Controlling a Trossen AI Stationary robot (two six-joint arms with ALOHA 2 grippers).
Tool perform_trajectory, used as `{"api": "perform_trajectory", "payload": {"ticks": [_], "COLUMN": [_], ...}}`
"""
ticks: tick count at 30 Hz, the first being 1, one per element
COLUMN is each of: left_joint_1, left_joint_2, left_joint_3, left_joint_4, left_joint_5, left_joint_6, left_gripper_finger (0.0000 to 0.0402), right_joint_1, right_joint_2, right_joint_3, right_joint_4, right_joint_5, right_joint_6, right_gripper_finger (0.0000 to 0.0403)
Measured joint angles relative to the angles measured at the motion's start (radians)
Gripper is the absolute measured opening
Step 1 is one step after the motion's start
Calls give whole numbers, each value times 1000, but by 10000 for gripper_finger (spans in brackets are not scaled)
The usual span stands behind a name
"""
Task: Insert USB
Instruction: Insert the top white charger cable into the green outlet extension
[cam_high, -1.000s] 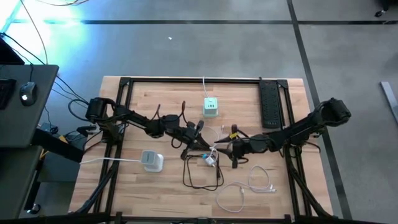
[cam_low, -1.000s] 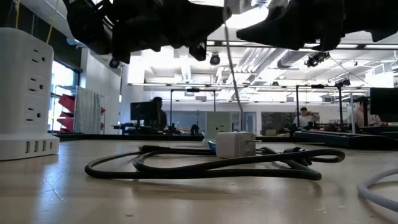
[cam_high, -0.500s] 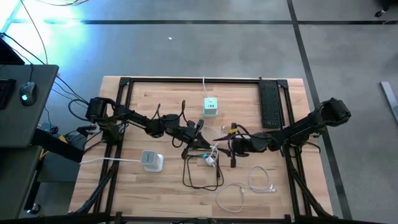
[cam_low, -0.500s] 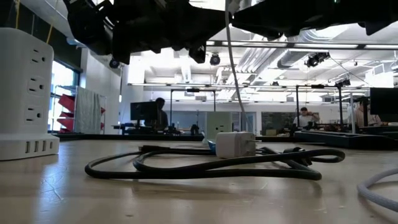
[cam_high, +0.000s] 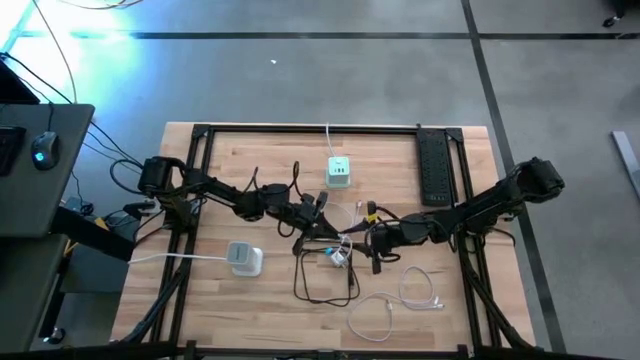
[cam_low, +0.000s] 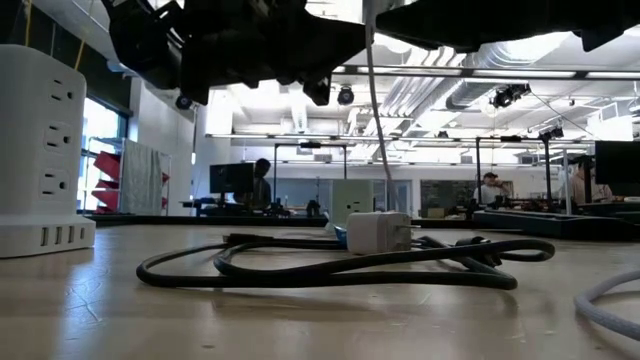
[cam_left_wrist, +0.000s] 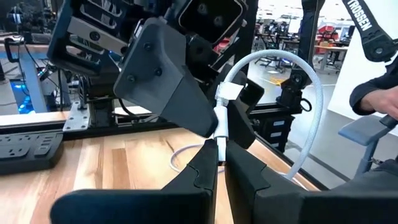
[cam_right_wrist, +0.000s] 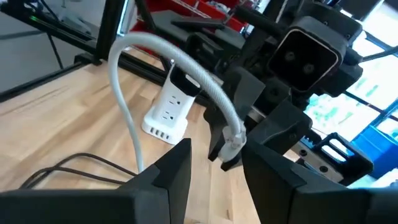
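Above the black cable loop (cam_high: 325, 280) on the desk (cam_high: 270, 160), the left end effector (cam_high: 322, 232) is pressed together, pinching the plug end of the white USB cable (cam_left_wrist: 221, 124). The right end effector (cam_high: 362, 238) is spread, its fingers either side of that cable's arc. Compared with a second ago, it has crept closer to the left one; the white charger (cam_high: 337, 258) beside the loop has not moved.
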Motion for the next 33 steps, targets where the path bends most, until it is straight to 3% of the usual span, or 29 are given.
{"api": "perform_trajectory", "payload": {"ticks": [11, 21, 33], "left_joint_1": [5, 20, 20], "left_joint_2": [0, 0, 0], "left_joint_3": [0, 0, 0], "left_joint_4": [-17, -46, -54], "left_joint_5": [7, -2, -1], "left_joint_6": [-42, -52, -51], "left_gripper_finger": [0, 0, 0], "right_joint_1": [0, 0, 0], "right_joint_2": [0, 0, -5], "right_joint_3": [27, 150, 180], "right_joint_4": [-104, -385, -421], "right_joint_5": [8, 104, 88], "right_joint_6": [-100, 101, 191], "right_gripper_finger": [126, 126, 126]}}
